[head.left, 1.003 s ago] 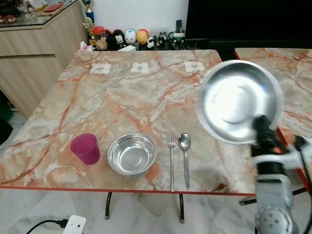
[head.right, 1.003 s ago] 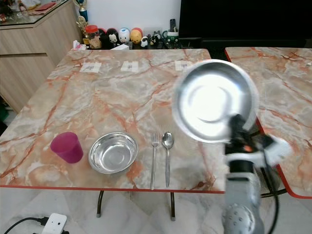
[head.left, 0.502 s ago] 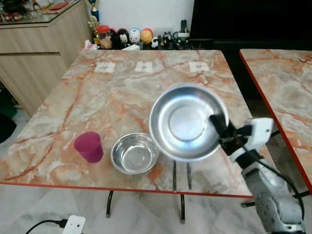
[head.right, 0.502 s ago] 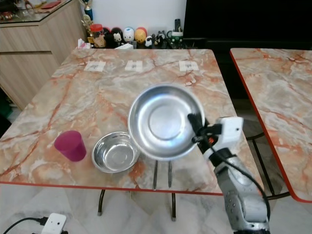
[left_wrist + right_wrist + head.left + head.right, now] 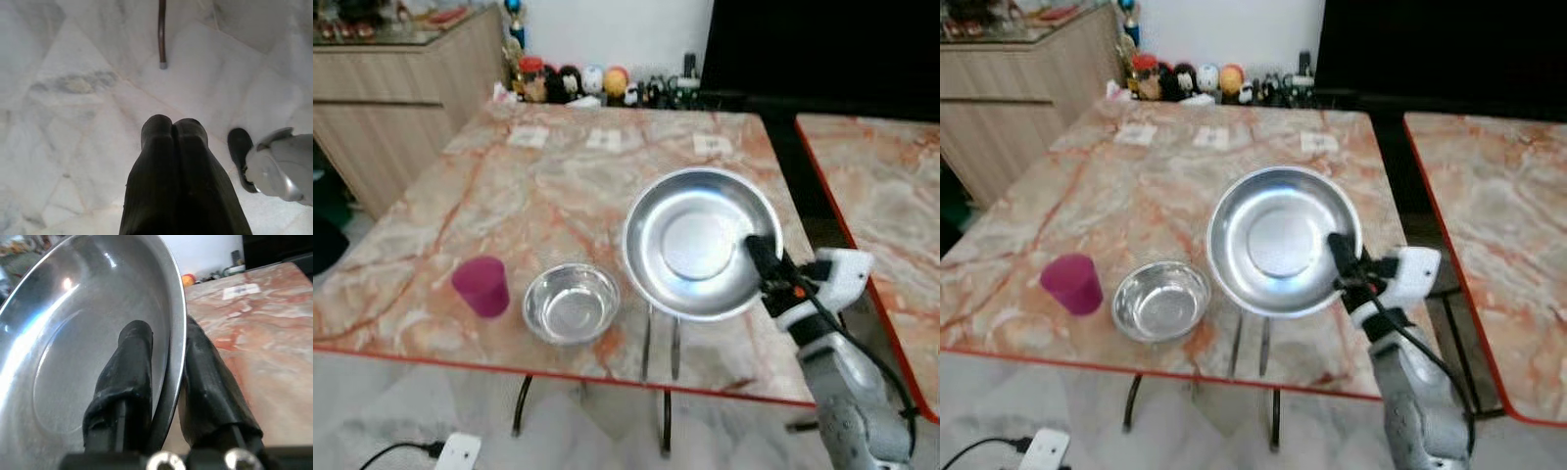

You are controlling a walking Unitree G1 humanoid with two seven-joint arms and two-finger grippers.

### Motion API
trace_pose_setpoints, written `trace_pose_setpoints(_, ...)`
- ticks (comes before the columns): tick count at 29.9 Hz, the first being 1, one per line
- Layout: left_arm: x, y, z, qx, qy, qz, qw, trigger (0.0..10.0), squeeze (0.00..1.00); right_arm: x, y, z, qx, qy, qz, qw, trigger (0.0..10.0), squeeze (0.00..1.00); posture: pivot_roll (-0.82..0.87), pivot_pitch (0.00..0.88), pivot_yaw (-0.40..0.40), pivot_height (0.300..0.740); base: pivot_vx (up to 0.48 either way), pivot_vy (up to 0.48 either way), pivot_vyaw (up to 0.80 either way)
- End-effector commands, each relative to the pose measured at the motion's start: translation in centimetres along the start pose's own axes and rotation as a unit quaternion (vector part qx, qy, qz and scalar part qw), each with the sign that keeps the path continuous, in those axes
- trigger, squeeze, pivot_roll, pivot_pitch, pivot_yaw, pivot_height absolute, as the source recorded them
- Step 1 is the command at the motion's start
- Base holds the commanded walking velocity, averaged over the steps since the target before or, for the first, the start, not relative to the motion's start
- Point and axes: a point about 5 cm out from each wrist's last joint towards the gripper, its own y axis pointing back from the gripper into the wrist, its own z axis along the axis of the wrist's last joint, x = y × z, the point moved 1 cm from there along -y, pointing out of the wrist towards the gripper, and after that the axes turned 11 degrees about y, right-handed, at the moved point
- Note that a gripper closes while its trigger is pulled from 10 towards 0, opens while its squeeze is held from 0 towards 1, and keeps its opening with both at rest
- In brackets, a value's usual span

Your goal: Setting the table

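Right pincer [image 5: 1340, 257]: my two black fingers pinch the near-right rim of the steel plate [image 5: 1278, 240], one finger inside the dish, one under it; the right wrist view shows the rim wedged between them.
Left pincer [image 5: 171, 129]: fingers pressed together, arm hanging idle over the pale floor [image 5: 73, 98].
Plate, where it is: held above the desk [image 5: 558, 186], tilted a little toward me, spreading away to my left from the grip.
Nearest things beneath: the handles of the fork [image 5: 646, 348] and spoon [image 5: 674, 348] stick out from under the plate's near edge at the front of the desk; their heads are hidden by it.
Further left: the small steel bowl [image 5: 571, 304] sits just beside the cutlery, then the pink cup [image 5: 481, 286] beyond it, both standing on the desk.
Relation that matters: the plate hangs over the cutlery, and its left edge reaches near the bowl, so I judge any set-down must go to bare marble behind them.
Which arm: the right one carries it and is nearest.
Far end: paper cards [image 5: 610, 141] and small figurines [image 5: 597, 82] along the back edge.
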Motion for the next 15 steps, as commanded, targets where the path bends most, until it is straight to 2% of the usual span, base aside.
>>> trace_pose_setpoints(1, -0.33, -0.02, -0.13, 0.004, -0.006, -0.008, 1.000, 10.0, 0.00, -0.59, 0.22, 1.05, -0.023, 0.007, -0.013, 1.000, 10.0, 0.00, 0.01, 0.000, 0.048, 0.740, 0.000, -0.390, 0.00)
trace_pose_setpoints(12, -0.60, -0.14, 0.04, 0.005, -0.009, -0.013, 1.000, 10.0, 0.00, -0.88, 0.64, 0.91, -0.030, 0.000, -0.032, 0.999, 10.0, 0.00, 0.00, 0.000, 0.051, 0.740, 0.065, -0.391, 0.00)
trace_pose_setpoints(15, -0.67, -0.19, 0.12, 0.005, -0.011, -0.015, 1.000, 10.0, 0.00, -1.33, 0.72, 0.95, -0.034, 0.001, -0.051, 0.998, 10.0, 0.00, 0.00, 0.000, 0.051, 0.740, 0.242, -0.393, 0.00)
